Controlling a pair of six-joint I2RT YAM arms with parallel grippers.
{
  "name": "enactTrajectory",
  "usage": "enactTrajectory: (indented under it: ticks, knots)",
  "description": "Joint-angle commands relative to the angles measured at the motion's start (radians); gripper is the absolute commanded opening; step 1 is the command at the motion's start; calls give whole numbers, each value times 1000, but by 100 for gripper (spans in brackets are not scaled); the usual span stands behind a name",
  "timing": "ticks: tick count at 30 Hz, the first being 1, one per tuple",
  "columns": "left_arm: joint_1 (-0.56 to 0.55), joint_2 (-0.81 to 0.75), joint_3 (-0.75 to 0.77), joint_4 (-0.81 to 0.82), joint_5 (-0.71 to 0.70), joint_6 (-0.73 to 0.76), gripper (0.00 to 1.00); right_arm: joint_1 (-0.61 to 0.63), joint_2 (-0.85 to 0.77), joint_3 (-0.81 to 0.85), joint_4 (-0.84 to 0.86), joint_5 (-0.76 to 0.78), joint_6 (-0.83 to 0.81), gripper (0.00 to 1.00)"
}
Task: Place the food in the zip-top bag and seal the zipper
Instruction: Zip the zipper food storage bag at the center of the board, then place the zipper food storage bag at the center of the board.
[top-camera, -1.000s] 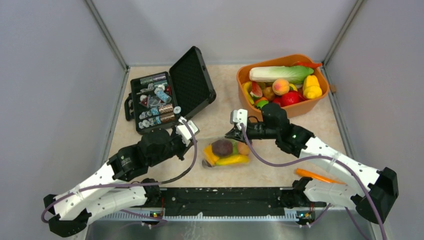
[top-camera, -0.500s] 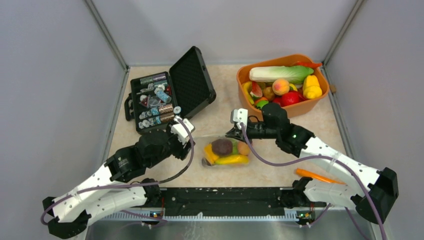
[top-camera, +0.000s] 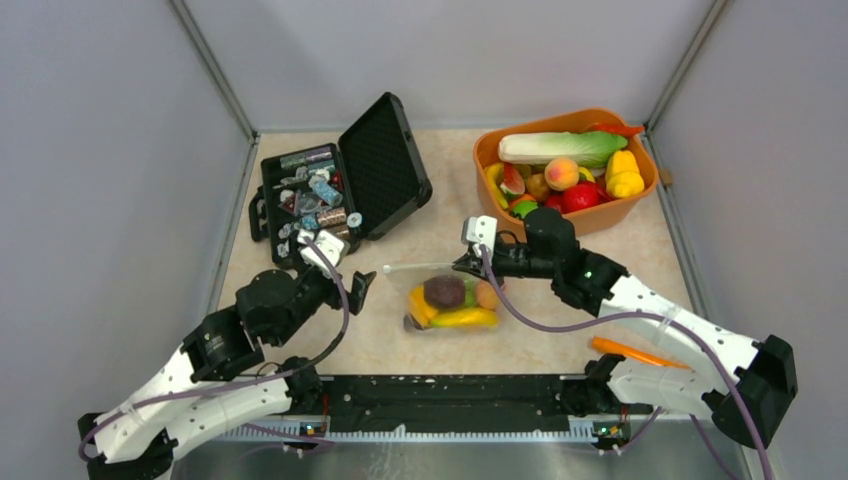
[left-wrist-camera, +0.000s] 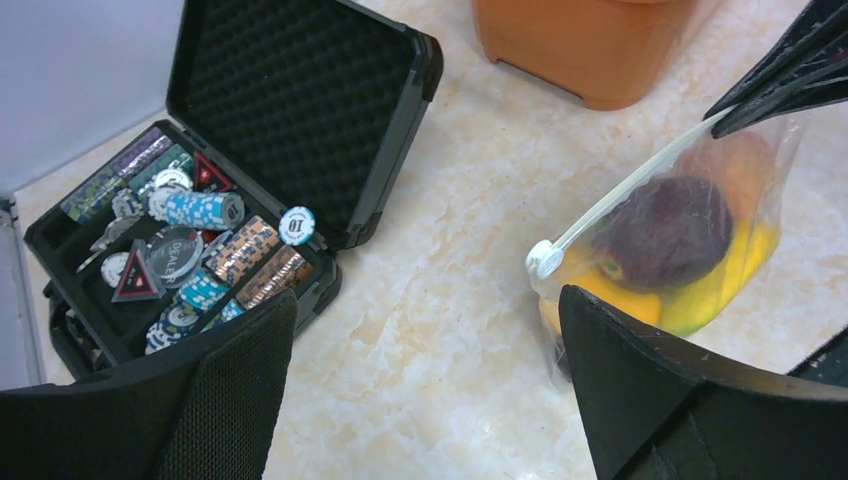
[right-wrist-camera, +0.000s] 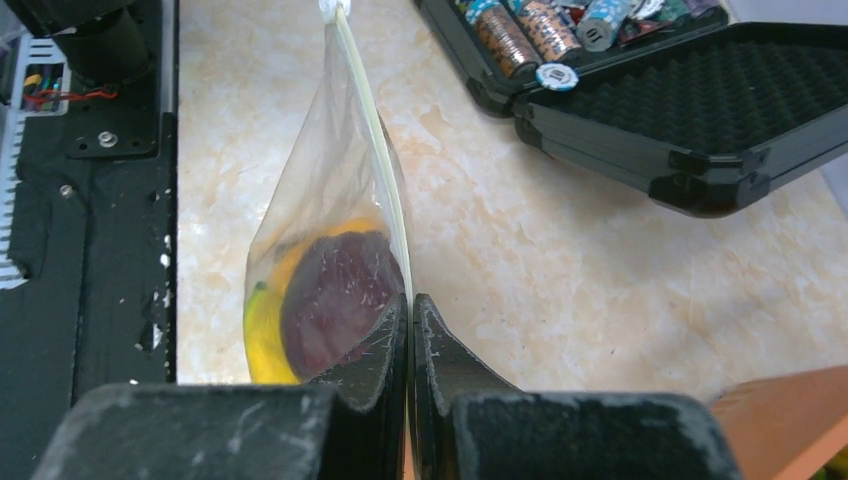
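The clear zip-top bag (top-camera: 447, 298) lies mid-table with food in it: a purple piece (top-camera: 444, 293), yellow pieces (top-camera: 462, 320) and an orange one. My right gripper (top-camera: 468, 263) is shut on the bag's zipper edge; in the right wrist view the jaws (right-wrist-camera: 411, 308) pinch the zipper (right-wrist-camera: 372, 130), which runs straight away to its white slider (right-wrist-camera: 330, 8). My left gripper (top-camera: 345, 272) stands open, left of the bag and apart from it. The left wrist view shows its wide-apart fingertips (left-wrist-camera: 428, 300) over bare table, with the slider (left-wrist-camera: 545, 260) just beyond the right finger.
An orange tub (top-camera: 612, 214) full of more toy food (top-camera: 562, 172) stands at the back right. An open black case (top-camera: 345, 180) of poker chips sits at the back left, close to my left gripper. An orange carrot-like piece (top-camera: 635, 352) lies front right by the right arm.
My left gripper has opened, let go of the bag's left end and drawn back to the left. The right gripper and the bag have stayed put.
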Motion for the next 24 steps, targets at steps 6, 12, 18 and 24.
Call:
enactTrajectory:
  ticks: [6,12,18,24]
  knots:
    - [5,53,10,102,-246,-99,99,0,-38,26,161,45,29,0]
    - [4,32,-16,131,-388,-155,99,0,-7,97,206,63,-7,0]
    - [4,-16,-44,136,-408,-176,99,0,80,200,125,190,-100,0]
    - [5,-43,-45,130,-412,-184,99,3,142,203,36,137,-93,0]
